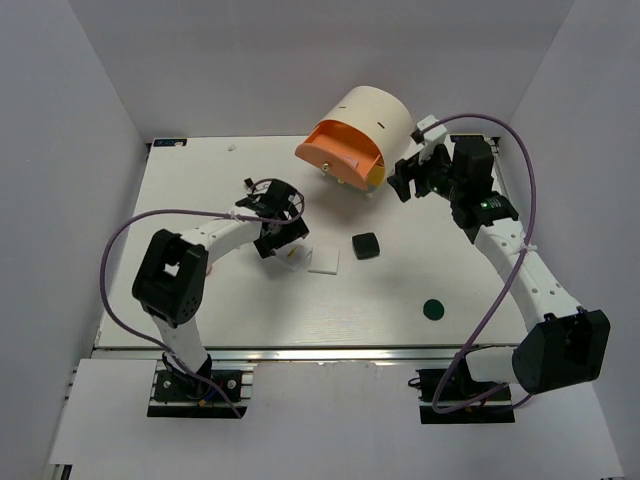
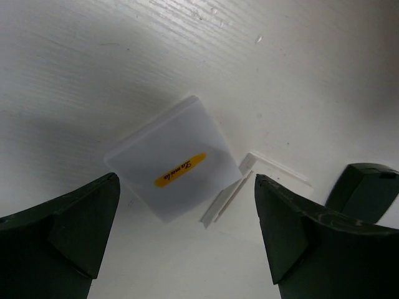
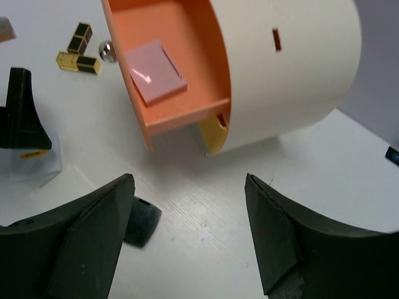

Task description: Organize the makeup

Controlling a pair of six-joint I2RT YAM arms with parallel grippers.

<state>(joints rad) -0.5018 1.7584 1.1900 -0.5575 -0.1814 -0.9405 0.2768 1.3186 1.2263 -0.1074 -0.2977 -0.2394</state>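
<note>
The left pincer (image 2: 187, 187) is held wide open with nothing gripped, directly above a white palette (image 2: 168, 159) with a yellow label, which lies flat on the bench (image 2: 93, 75). Just beside it a 2nd palette (image 1: 324, 262) is laid, and past that the black compact (image 1: 366, 245). The green disc (image 1: 433, 309) is found well apart from these, nearer the bench's front edge on the right.

The right pincer (image 3: 188, 180) is likewise spread wide and empty, and is poised over bare bench in front of the cream cylinder (image 3: 293, 68). The cylinder's orange drawer (image 3: 181, 112) stands open, and the pink square (image 3: 156, 71) is seen lying inside it. Under it, a yellow drawer (image 3: 215, 134) sits slightly out. Black-and-gold lipsticks (image 3: 78, 53) are scattered on the bench beyond the drawer.
</note>
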